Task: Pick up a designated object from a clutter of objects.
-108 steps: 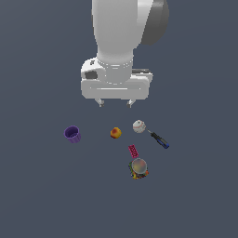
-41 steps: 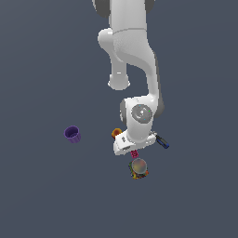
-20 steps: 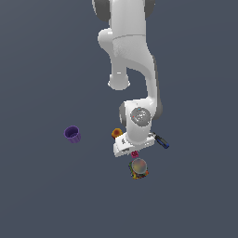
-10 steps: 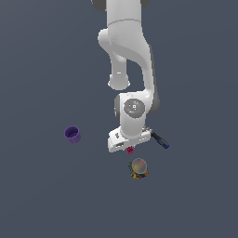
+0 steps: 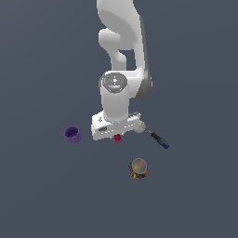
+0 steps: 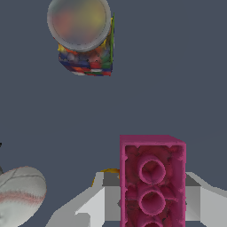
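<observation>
End effector (image 5: pixel 117 135): white two-fingered unit on a white arm, clenched on the small magenta-pink oblong block (image 6: pixel 152 181). In the wrist view the block stands between the pale grey fingers (image 6: pixel 94 205), its hollow underside with round sockets facing the camera. In the exterior view only the block's lower end (image 5: pixel 118 138) shows, protruding beneath the white hand; whether it touches the dark slate-blue tabletop (image 5: pixel 42 195) cannot be told.

Item 1: white baseball with red stitching (image 6: pixel 20 193), close beside the fingers in the wrist view. In the exterior view it (image 5: pixel 141 127) sits at about 2 o'clock from the block, partly covered by the hand.

Item 2: orange-yellow object (image 6: pixel 106 171), a sliver only, visible just behind the block in the wrist view; too little shows to identify it.

Item 3: screwdriver with a blue handle and dark shaft (image 5: pixel 159 140), lying flat at 3 o'clock from the block, just beyond the baseball.

Item 4: multicoloured blob topped by a greyish translucent sphere (image 5: pixel 138 168), resting at roughly 5 o'clock from the block and apart from it; in the wrist view it (image 6: pixel 84 37) appears beyond the block.

Item 5: purple cup (image 5: pixel 72 134), upright, mouth open upward, at 9 o'clock from the block, well apart from the other items.
</observation>
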